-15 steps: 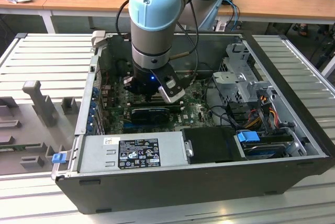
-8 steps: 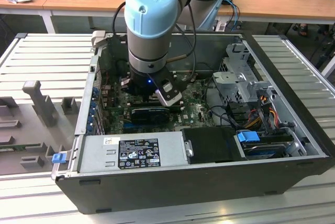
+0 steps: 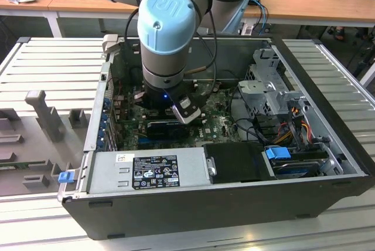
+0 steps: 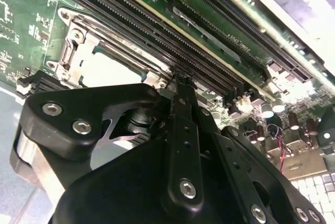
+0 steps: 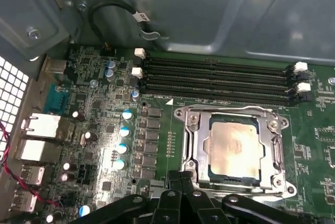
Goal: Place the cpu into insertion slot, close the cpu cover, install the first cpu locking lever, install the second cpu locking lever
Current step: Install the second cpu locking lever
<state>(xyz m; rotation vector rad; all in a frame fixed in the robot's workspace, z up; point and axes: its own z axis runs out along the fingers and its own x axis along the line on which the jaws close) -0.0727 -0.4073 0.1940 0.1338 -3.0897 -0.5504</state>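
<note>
My arm (image 3: pixel 167 34) reaches down into the open case (image 3: pixel 234 198), wrist tilted, with my gripper (image 5: pixel 180 200) low over the motherboard (image 5: pixel 152 130) at the edge of the slot (image 5: pixel 191 143). The fingers (image 4: pixel 180 109) look drawn close together, pinching nothing that I can see. The cpu (image 5: pixel 234 148) lies flat in the slot with its pale metal top facing up and its edges square to the frame. The cover (image 5: pixel 272 130) lies flat around it. The memory slots (image 5: pixel 214 80) run alongside, just beside the slot.
</note>
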